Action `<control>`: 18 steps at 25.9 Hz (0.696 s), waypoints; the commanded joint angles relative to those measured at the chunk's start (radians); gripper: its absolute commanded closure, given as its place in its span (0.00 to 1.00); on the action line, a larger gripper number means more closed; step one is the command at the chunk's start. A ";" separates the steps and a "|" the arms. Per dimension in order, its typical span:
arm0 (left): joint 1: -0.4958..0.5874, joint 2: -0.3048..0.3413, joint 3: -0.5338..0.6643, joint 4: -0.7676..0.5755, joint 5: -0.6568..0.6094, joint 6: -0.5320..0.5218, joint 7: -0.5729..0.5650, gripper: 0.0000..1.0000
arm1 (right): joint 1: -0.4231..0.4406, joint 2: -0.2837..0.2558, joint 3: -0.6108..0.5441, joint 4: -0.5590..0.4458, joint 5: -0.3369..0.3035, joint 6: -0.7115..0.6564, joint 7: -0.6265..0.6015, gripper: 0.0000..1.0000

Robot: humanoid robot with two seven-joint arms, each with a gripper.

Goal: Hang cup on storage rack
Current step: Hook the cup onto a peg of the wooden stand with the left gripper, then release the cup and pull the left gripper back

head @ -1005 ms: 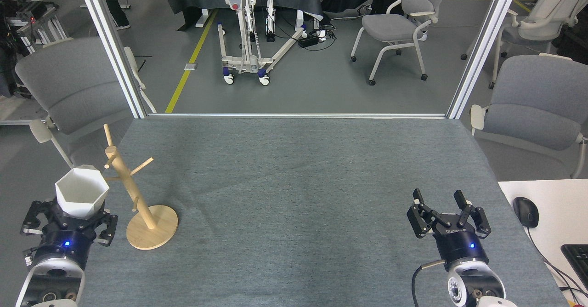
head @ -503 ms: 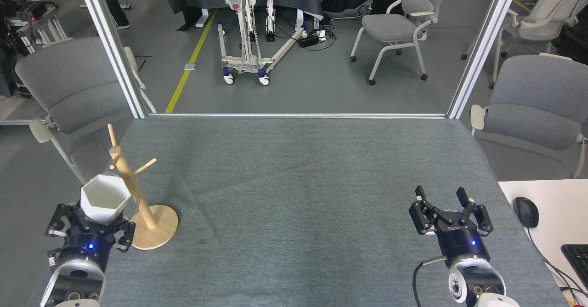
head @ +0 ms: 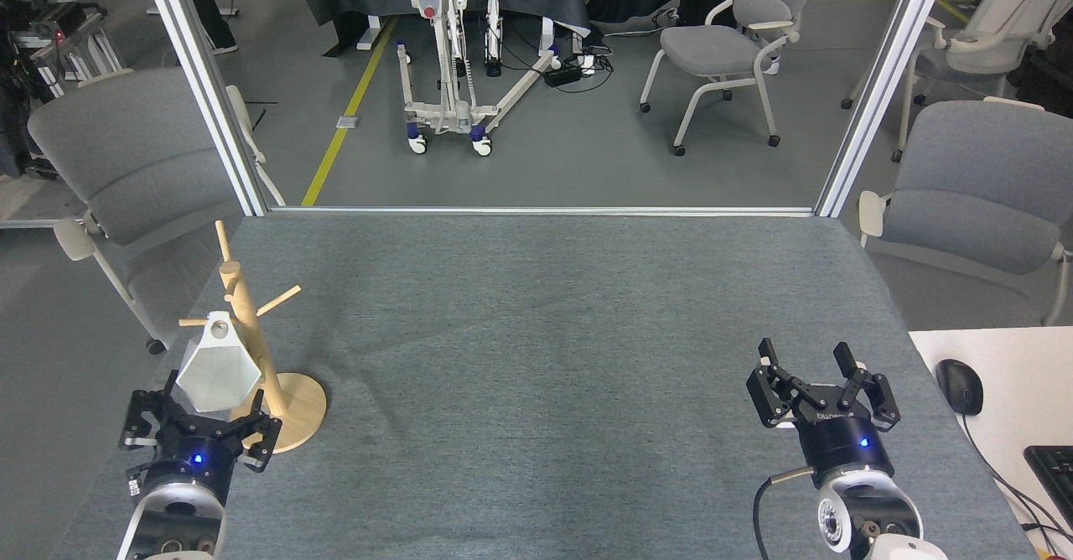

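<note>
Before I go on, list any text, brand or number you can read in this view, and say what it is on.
Right gripper: a short pale marking on the black body below the jaws, seen upside down and too small to read.
Cup, storage rack, left gripper, table: no text visible.
Nothing else is legible.

Bright, even overhead light; faint, soft shadows.
</note>
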State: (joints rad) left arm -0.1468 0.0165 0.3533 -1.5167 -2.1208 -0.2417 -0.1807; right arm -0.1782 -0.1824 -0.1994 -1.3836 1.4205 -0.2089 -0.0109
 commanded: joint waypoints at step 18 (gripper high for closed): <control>0.036 -0.145 -0.056 0.142 0.151 -0.027 0.087 0.02 | 0.000 0.008 0.002 0.000 0.000 0.000 0.000 0.00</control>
State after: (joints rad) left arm -0.1052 -0.0708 0.3383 -1.3669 -2.0064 -0.2618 -0.0962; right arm -0.1780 -0.1753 -0.1979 -1.3837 1.4203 -0.2082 -0.0136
